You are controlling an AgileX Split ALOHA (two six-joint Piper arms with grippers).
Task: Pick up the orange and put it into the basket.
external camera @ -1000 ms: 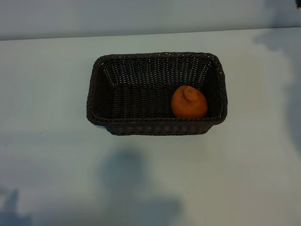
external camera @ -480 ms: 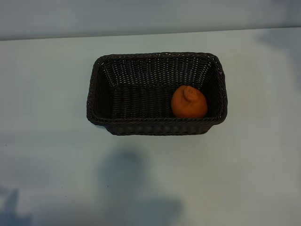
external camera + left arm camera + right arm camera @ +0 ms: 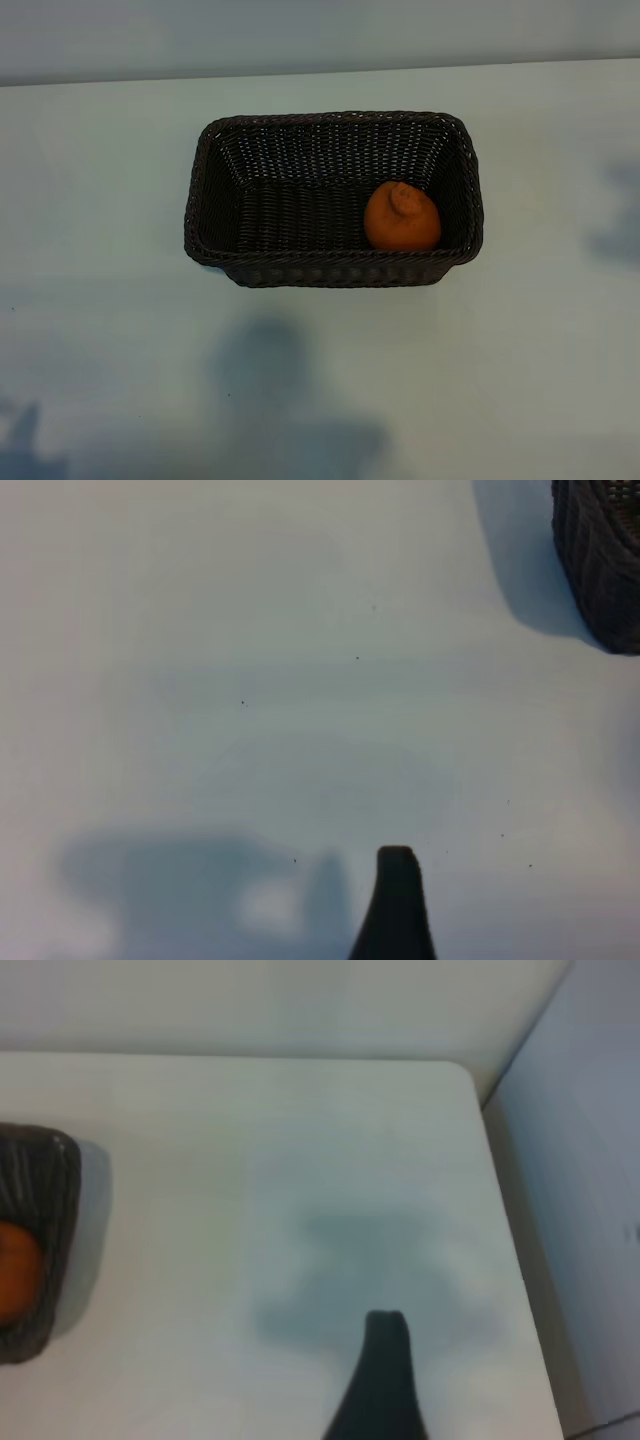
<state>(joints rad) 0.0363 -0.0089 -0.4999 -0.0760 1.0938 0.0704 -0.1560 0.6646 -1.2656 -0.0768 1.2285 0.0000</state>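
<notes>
1. The orange [image 3: 402,217] lies inside the basket [image 3: 200,190], on its floor at the right end, close to the near wall, knobby bump turned upward. It appears to touch or nearly touch the right wall; I cannot tell which.
2. The basket stands square on the white table [image 3: 100,350], roughly centred left to right and set toward the far side. Nothing else is on the table in the exterior view.
3. Neither arm appears in the exterior view; only soft shadows fall on the table, near-left and far-right.
4. The left gripper [image 3: 396,900] shows one dark fingertip over bare table, with the basket's corner well off from it. Fingers stand wide apart, holding nothing.
5. The right gripper [image 3: 385,1370] likewise shows one dark fingertip above bare table, well clear of the basket's end, where a sliver of the orange is visible. Fingers wide apart, empty.
6. Judgement: placing looks complete, and what remains is clearing off and parking.
7. To do that well: keep both arms high and away from the braided rim, so nothing nudges the basket.
8. Keep the fingers spread and do not reach back in; the orange sits low and settled, and a round fruit could roll if the basket is jolted.
9. Risk seems small: the walls stand well above the fruit.
</notes>
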